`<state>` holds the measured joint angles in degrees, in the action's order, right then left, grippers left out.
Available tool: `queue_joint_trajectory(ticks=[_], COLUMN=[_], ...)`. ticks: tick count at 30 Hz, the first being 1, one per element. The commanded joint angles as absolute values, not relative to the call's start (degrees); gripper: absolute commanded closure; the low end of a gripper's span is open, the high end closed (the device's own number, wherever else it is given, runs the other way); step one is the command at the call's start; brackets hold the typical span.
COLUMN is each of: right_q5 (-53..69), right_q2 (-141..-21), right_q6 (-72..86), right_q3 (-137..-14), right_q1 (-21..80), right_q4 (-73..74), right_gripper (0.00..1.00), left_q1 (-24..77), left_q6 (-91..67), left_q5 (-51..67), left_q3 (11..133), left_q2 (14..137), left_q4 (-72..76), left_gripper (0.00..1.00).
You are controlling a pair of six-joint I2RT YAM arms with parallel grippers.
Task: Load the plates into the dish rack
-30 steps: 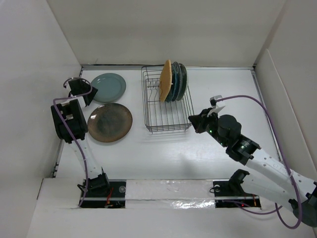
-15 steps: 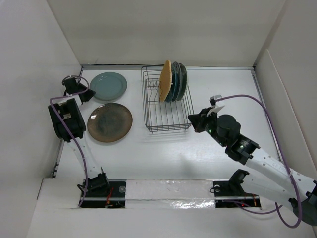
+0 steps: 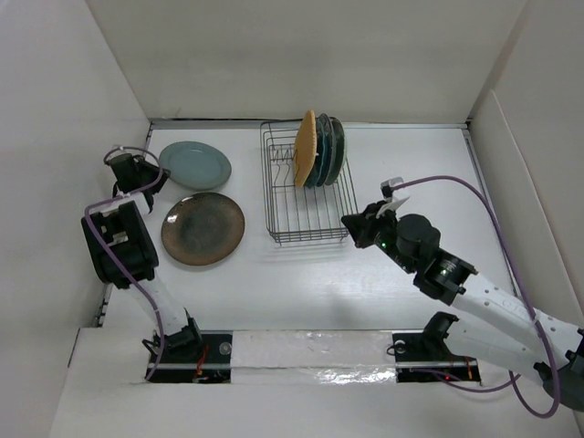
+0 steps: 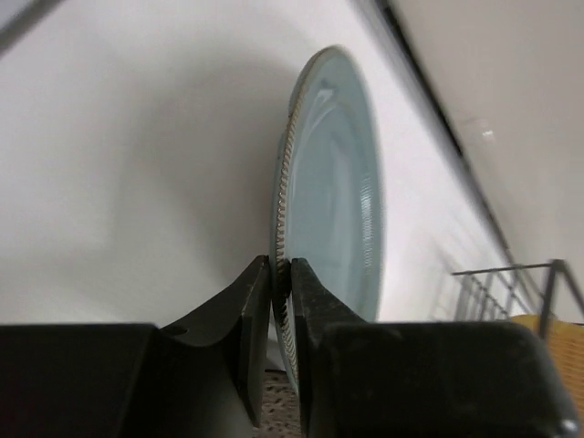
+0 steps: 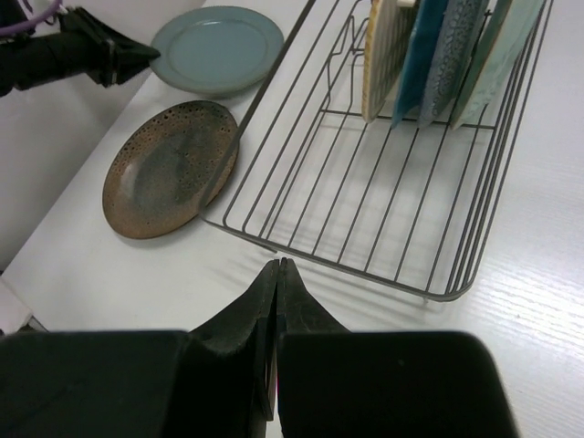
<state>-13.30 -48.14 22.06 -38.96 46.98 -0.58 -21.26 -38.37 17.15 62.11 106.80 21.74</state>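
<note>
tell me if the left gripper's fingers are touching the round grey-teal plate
Touching. The left wrist view shows both fingers pinching the round grey-teal plate at its beaded rim.

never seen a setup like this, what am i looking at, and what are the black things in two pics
Two robot arms sit at the edge of a table. The wide picture comes from a fixed camera above; the other two from wrist cameras, so the black shapes are each arm's own fingers. The left gripper pinches the grey-teal plate's rim. The right gripper is shut and empty, near the dish rack, where four plates stand upright. A brown plate lies flat on the table.
</note>
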Motion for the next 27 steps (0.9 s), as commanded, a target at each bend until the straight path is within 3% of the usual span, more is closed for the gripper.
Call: queue_joint_trajectory(ticks=[1,11,27], right_q5=[-14.1,-14.5,-13.1], right_q2=[-48.6,-50.3,-56.1], right_q6=[21.8,22.8,22.1], right_q3=[-41.8,-41.2,-44.0], right_q1=[48.1,49.8,50.4], right_q4=[-3.5,-4.9,-8.4], right_gripper=[1.0,1.0,0.94], left_q1=[-21.8,-21.8,-21.8], left_q6=[-40.0,-42.8,-41.7], left_q5=[15.9,22.7,27.6], left_q3=[60.6,58.1,62.7], left_q2=[98.6,95.2,89.7], left_q4=[32.6,44.1,42.8], left_gripper=[1.0,1.0,1.0])
